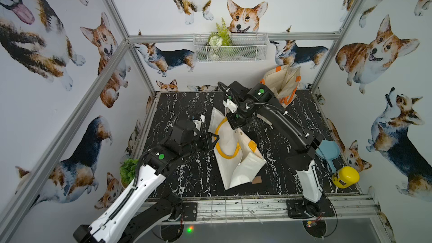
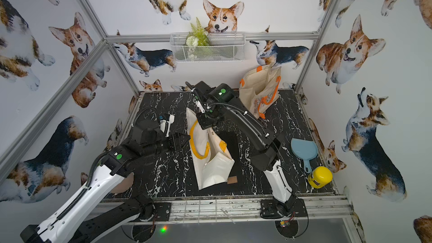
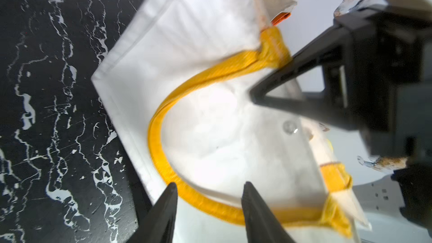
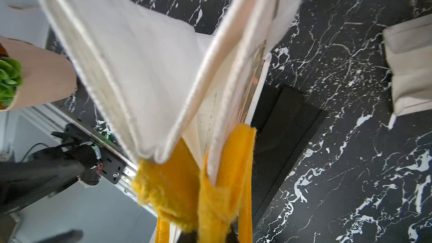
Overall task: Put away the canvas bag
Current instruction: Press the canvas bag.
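Nearest me, at the table's [image 1: 187, 183] front edge, a plant [image 1: 127, 171] sits at my left corner and a yellow jar [image 1: 346, 176] at my right. A blue scoop [image 1: 327, 151] lies just behind the jar, along the right edge. The front strip between them is bare except for a small brown card [image 1: 257, 180] beside the bag's near corner.

The bag [image 1: 233, 167] lies mid-table, its bottom edge close to the front edge and its length running away from me. My left gripper [image 3: 210, 184] is at its left side, fingers spread part way over the yellow handle [image 3: 159, 136] loop on the bag's upper face. I cannot tell whether they touch it. Left of the bag, bare table runs out to the left rail.

Further on, my right gripper [image 1: 235, 125] is pressed together on the bag's far rim, where a handle is sewn on. The cloth opens in a V below it. Right of the bag a flat black thing lies on the table, sticking out from under it.

At the back right corner a second bag [image 1: 282, 82] with orange handles stands against the wall, well apart from the first. The back left of the table is bare. A wire basket [image 1: 231, 47] hangs on the back wall above.
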`<control>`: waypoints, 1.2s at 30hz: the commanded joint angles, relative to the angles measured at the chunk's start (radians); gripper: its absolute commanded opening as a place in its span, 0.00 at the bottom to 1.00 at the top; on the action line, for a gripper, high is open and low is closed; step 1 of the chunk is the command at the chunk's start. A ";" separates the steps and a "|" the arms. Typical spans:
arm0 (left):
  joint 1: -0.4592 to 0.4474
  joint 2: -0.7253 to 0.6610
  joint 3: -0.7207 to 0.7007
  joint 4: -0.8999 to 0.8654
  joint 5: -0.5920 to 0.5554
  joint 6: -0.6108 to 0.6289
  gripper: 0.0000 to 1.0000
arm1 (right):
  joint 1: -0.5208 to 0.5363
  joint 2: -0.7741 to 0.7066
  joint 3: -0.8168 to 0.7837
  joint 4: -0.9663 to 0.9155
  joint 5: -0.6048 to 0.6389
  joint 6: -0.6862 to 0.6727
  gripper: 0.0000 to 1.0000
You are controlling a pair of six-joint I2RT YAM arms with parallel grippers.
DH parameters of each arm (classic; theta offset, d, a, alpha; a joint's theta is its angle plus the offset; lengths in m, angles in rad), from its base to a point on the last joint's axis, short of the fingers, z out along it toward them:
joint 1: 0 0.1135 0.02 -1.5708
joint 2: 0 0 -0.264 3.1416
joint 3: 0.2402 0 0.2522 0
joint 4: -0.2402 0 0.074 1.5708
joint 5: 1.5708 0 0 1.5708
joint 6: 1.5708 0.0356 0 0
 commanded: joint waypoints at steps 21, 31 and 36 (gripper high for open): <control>0.009 -0.087 -0.063 0.007 0.074 0.018 0.51 | 0.084 -0.697 -0.763 0.137 0.041 -0.681 0.13; 0.008 -0.111 -0.099 0.026 0.079 -0.010 0.51 | 0.069 -0.639 -0.788 0.089 -0.061 -0.720 0.00; 0.009 -0.116 -0.112 0.041 0.090 -0.021 0.51 | 0.063 -0.644 -0.819 0.133 -0.066 -0.677 0.02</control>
